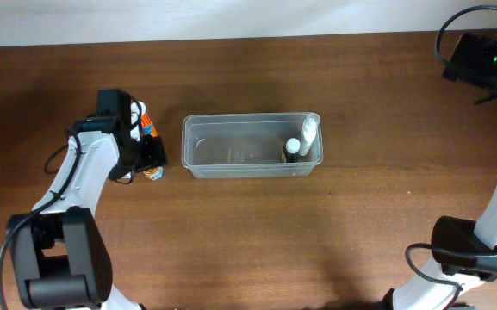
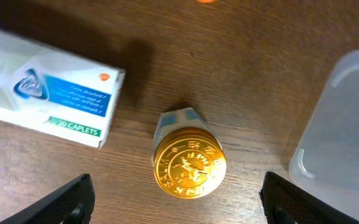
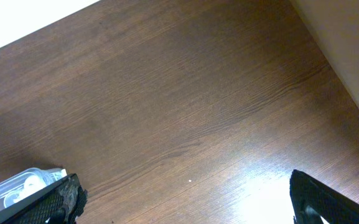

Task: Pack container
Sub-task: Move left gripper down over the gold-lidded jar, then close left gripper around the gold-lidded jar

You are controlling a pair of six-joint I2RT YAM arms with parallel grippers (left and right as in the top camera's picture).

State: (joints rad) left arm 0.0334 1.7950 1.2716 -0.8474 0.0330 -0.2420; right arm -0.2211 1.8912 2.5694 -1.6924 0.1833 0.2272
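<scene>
A clear container [image 1: 252, 145] sits in the middle of the table [image 1: 248, 250], its long side running left to right. At its right end are a white tube [image 1: 307, 135] and, just beside it, a small white-capped bottle [image 1: 292, 148]. The rest of the container looks bare.

My left arm is just left of the container. My left wrist camera looks straight down on a jar [image 2: 188, 163] with an embossed gold lid, upright on the table. My left fingers [image 2: 67, 202] are spread wide, one to each side of the jar, clear of it and holding nothing. A white and blue box [image 2: 48, 99] marked caplets lies flat near the jar, not touching it.

My right fingers [image 3: 58, 199] are fully apart and empty over bare table, well away from the work.

I judge the step in hand to be lining up on the jar for a pick. Next I would need to lower until the fingers straddle the jar, close, lift, and carry it right into the open part of the container. The box would follow.
</scene>
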